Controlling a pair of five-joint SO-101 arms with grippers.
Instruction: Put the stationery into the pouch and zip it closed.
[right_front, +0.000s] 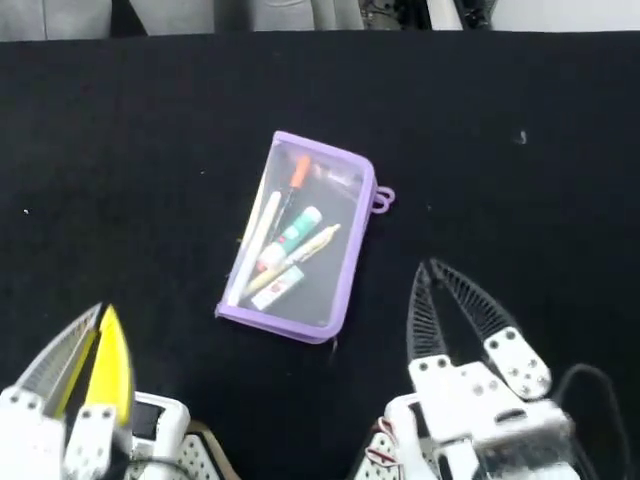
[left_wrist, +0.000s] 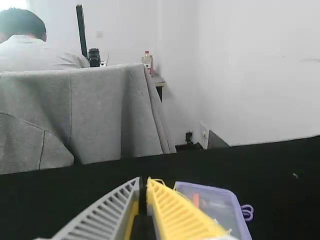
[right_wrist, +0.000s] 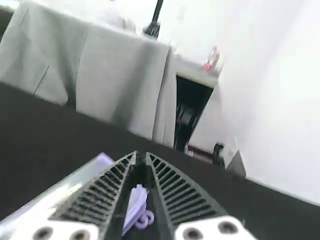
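A clear plastic pouch with lilac trim lies in the middle of the black table. Pens and other stationery are inside, and its lilac ring pull is at one corner. The task looks nearly done. What remains is to check the zip is fully home without dragging the pouch. The yellow-and-grey left gripper and the black right gripper rest apart from the pouch, with both claws pinched shut and empty.

The high view looks straight down on the counter; both wrist views look low across it, sharing the pouch.
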